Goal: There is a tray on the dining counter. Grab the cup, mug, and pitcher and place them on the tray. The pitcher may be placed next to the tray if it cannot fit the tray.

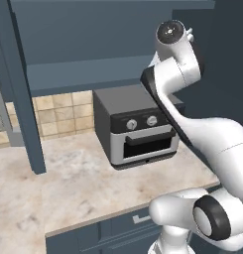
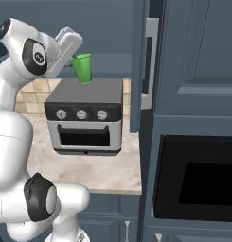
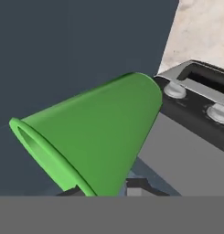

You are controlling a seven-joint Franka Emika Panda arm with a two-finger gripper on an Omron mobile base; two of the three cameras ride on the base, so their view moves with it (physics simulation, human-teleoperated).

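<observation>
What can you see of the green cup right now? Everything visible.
The small bright green tapered tumbler has no handle, a matte plastic-looking surface and a thin flared rim at its wide end. In the right base view it sits upright, wide mouth up, lifted above the grey toaster oven and not resting on it. The gripper is shut on it at the rim; one dark fingertip shows beside its wall in the hand view. Nothing can be seen inside.

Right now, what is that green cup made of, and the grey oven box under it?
The cup looks like plastic: bright green all over, smooth, thin rim, not see-through. The toaster oven looks like brushed metal, grey and dull, with a dark, glass-like door and round silver knobs. Both are only guesses from their look.
</observation>
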